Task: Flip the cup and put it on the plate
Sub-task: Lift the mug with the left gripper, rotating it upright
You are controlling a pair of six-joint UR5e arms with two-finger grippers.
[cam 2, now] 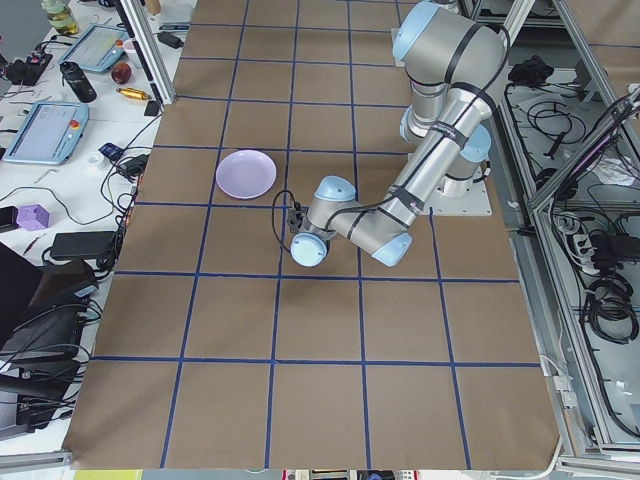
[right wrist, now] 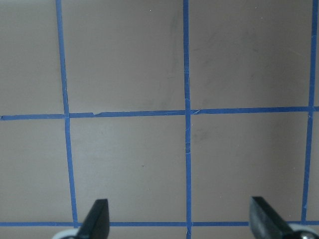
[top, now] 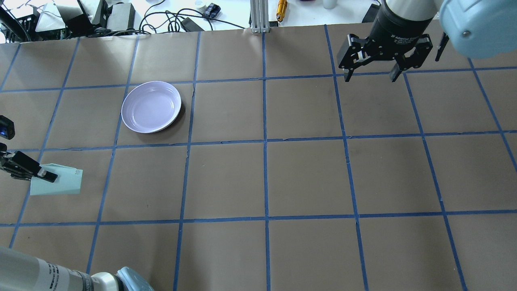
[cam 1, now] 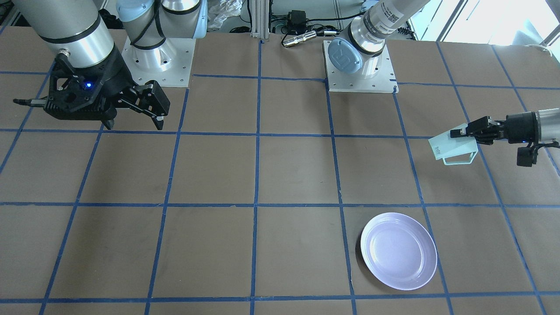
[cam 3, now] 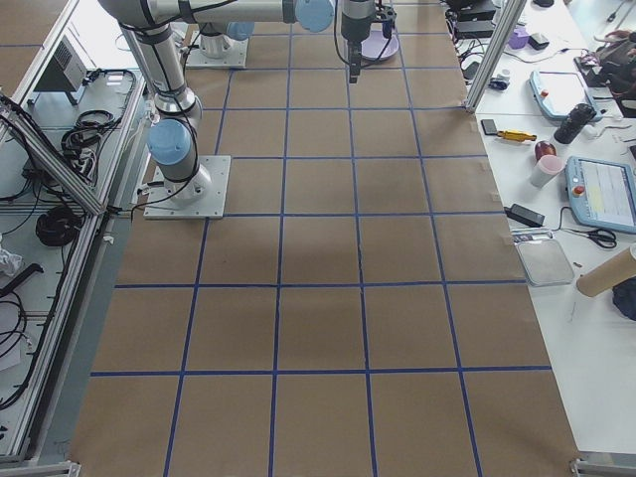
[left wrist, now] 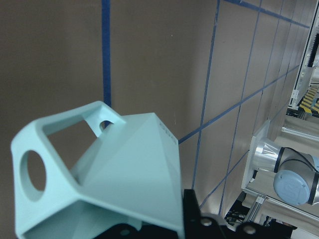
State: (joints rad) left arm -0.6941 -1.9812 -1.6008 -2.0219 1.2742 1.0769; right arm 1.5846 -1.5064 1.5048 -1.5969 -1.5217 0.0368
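Over the left part of the table, your left gripper [cam 1: 460,133] is clamped on the rim wall of the cup [cam 1: 450,148], holding it tipped on its side, well apart from the plate [cam 1: 399,251]. Reads as mid-flip to me. Next you'd need to roll the wrist until the mouth faces up, then carry it over the plate and lower it. Right gripper [top: 371,73] is parked, jaws wide apart

The left gripper [top: 46,176] is cut off by the overhead view's edge, the lettering on the cup [cam 1: 446,148] is too small to be read, and the plate [cam 3: 386,46] is partly hidden in the right-side view.
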